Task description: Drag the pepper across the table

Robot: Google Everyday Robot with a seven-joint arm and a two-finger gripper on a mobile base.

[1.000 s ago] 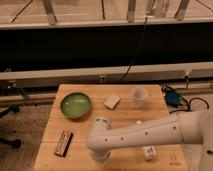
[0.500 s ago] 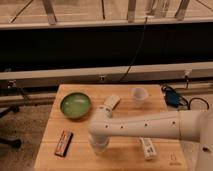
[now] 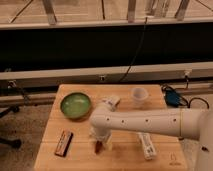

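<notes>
The pepper [image 3: 98,147] is a small dark red chili on the light wooden table [image 3: 120,160], near the front, left of centre. My gripper [image 3: 99,139] points down right over it, at the end of the white arm [image 3: 150,121] that reaches in from the right. The gripper's tip meets the pepper's upper end and hides part of it.
A green bowl [image 3: 76,105] stands at the back left. A flat brown bar [image 3: 63,143] lies at the front left, close to the pepper. A white tube [image 3: 146,146] lies front right. A clear cup [image 3: 139,95] and a white packet [image 3: 111,102] are at the back.
The arm has moved a little over the table and the gripper has risen a little and opened wide. The red pepper now shows under the gripper's tip.
</notes>
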